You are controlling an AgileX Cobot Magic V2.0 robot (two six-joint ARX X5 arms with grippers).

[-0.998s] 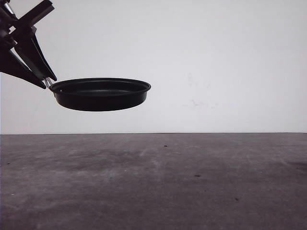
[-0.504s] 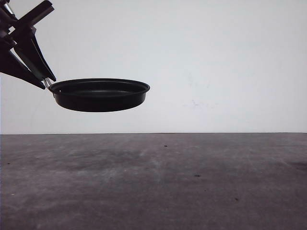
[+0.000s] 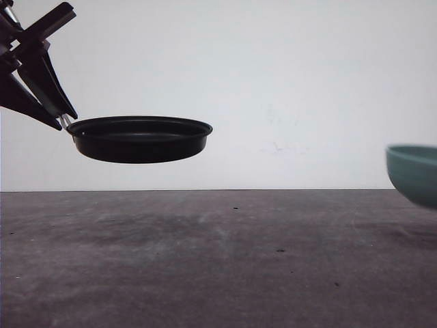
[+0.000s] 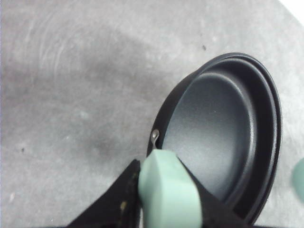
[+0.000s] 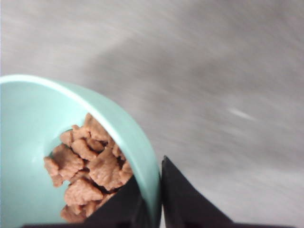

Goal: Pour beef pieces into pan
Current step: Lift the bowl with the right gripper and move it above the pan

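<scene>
The grey, scuffed desk (image 3: pixel 218 260) runs from the near edge back to a plain white wall (image 3: pixel 307 82), bare across its middle.

Above its left side the shallow round black frying pan (image 3: pixel 139 139) hangs in the air, level and well clear of the desk surface. The left hand (image 3: pixel 56 109) holds it by the short pale mint-green handle (image 4: pixel 167 190); in the left wrist view the black fingers (image 4: pixel 116 199) sit on either side of that handle, closed on it. The pan's dark inside (image 4: pixel 213 133) looks bare (a small metal rivet (image 4: pixel 155 136) shows where the handle meets the rim).

At the far right edge of the front view, the teal-green round bowl (image 3: pixel 414 172) also rides above the desk, well apart from the pan and a little lower than the pan's rim. It is cut off by the frame there and slightly blurred, so I cannot tell from that view whether it is tilted. In the right wrist view the right hand (image 5: pixel 159 194) pinches the bowl's wall, one black finger (image 5: pixel 118 204) inside and the other outside, narrow on the rim. The small reddish-brown beef pieces (image 5: pixel 88 166) lie heaped inside the bowl against that gripped wall, touching the inner finger.
</scene>
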